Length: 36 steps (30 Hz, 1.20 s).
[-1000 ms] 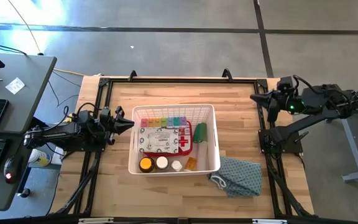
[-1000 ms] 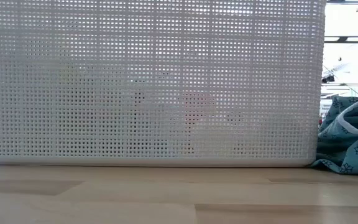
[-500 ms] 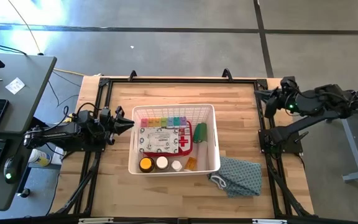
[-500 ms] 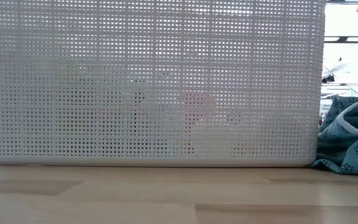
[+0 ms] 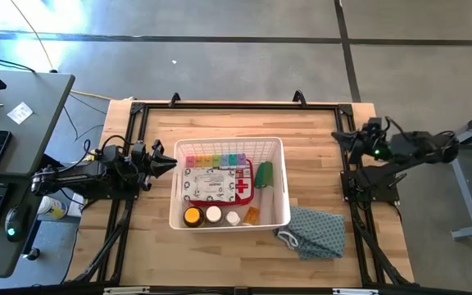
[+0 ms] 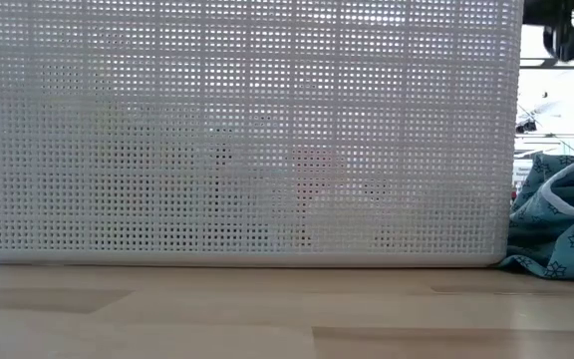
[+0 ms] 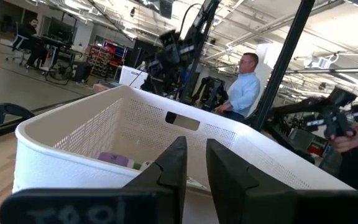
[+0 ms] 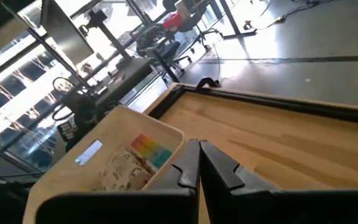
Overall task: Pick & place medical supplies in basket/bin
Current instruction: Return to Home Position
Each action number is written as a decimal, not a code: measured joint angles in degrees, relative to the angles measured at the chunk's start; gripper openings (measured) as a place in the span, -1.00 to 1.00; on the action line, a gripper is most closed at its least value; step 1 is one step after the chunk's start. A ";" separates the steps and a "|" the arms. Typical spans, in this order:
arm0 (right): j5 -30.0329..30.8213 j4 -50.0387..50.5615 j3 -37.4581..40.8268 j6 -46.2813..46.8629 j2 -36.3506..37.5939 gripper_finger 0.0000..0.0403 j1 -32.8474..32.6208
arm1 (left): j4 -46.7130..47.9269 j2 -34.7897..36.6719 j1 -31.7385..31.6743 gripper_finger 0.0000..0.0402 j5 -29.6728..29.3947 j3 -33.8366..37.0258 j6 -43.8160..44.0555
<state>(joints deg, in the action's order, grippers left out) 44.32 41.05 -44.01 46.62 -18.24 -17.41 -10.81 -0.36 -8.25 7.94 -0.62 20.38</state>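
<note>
Red first-aid case, pill organiser, green roll and small bottles all lie inside the white basket, light, probably slick plastic best pinched across narrow sides, while left gripper and right gripper sit empty, fingers nearly together.

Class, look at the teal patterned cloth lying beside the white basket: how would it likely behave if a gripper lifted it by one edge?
The teal cloth lies crumpled in soft folds, so it would probably droop rather than hold its shape. It looks thin, hence likely light. Pushed, it would probably bunch up against the basket rather than slide whole.
</note>
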 joint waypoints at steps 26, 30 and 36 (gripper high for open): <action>-12.02 -21.74 27.62 -3.20 17.92 -1.00 0.04 | -1.34 -0.15 0.00 -0.51 0.11 0.00 0.04; -15.88 -30.02 32.53 -3.61 17.94 -1.00 0.05 | -1.18 -0.13 0.00 -0.51 0.22 0.00 0.04; -16.13 -34.49 35.45 -4.73 17.99 -1.00 0.17 | -1.18 -0.11 0.00 -0.51 0.26 0.00 0.04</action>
<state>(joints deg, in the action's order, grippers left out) 28.18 6.56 -8.56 41.89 -0.25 -17.23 -11.99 -0.47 -8.25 8.21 -0.62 20.43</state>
